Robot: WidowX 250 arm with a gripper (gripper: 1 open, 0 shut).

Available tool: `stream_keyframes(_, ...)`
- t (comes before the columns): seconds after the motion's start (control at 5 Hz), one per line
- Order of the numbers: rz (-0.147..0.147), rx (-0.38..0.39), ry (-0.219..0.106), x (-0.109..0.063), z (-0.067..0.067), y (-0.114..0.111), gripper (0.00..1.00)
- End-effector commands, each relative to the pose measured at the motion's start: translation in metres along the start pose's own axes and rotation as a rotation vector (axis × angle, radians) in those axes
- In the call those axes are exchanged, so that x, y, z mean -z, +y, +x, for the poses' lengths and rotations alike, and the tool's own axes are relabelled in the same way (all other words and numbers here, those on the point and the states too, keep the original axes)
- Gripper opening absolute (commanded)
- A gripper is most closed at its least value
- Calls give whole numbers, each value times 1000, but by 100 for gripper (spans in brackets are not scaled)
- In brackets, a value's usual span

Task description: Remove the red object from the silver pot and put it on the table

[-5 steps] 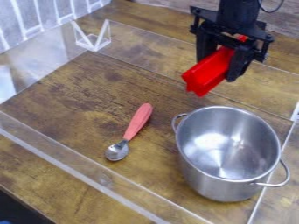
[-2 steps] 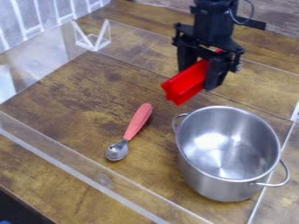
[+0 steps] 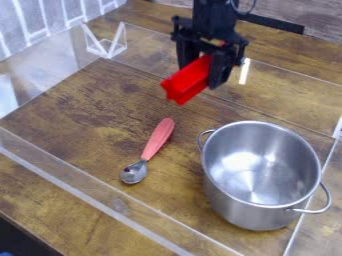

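Observation:
The red object (image 3: 189,80), a bright red grooved block, hangs tilted in the air above the table (image 3: 80,110), held at its upper end by my black gripper (image 3: 207,62), which is shut on it. The block is up and to the left of the silver pot (image 3: 263,172), well clear of its rim. The pot stands at the lower right and nothing shows inside it. My gripper points straight down, with the arm rising out of the top of the view.
A metal spoon with a pinkish-red handle (image 3: 150,148) lies on the wood just left of the pot. Clear acrylic walls (image 3: 80,190) run round the table's edges, and a small clear folded stand (image 3: 104,40) sits at the back left.
The gripper has carried the red block leftwards, away from above the pot's far rim, and slightly higher in the view. Pot and spoon have not moved.

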State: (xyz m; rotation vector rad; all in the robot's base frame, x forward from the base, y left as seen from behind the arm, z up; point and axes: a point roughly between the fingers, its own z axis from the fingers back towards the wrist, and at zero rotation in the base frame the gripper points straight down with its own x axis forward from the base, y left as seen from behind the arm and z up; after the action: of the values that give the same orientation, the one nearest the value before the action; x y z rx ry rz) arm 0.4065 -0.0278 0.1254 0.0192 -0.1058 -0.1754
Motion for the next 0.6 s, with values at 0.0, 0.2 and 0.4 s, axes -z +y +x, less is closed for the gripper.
stream_keyframes(0.0,11,41,-116,-42,19,-1,0)
stream_keyframes(0.2,21,27,-90,-37,-3,16,0)
stream_keyframes(0.4,34,-13,-79,-27,-32,46,0)
